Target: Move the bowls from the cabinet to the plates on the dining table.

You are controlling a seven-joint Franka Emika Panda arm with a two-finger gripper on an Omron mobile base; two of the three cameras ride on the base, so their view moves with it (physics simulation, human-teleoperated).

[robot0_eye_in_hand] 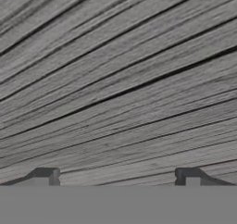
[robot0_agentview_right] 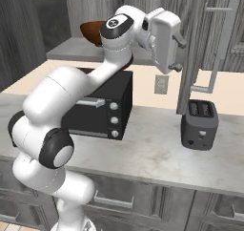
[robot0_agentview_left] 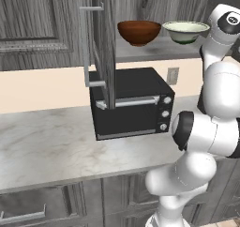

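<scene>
While the gripper (robot0_eye_in_hand: pixel 116 177) stands wide open and empty, facing grey wood grain, the brown bowl (robot0_agentview_left: pixel 138 32) and the pale bowl (robot0_agentview_left: pixel 185 32) sit side by side on the open cabinet's shelf (robot0_agentview_left: pixel 154 51), above the toaster oven (robot0_agentview_left: pixel 132 102).

Kitchen: marble counter (robot0_agentview_left: pixel 47 141), toaster oven (robot0_agentview_left: pixel 133 104), toaster (robot0_agentview_right: pixel 199 125), cabinet (robot0_agentview_left: pixel 104 43).

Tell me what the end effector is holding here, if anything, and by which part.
Nothing. The end effector is open and empty, facing wood grain; both bowls sit on the cabinet shelf.
</scene>
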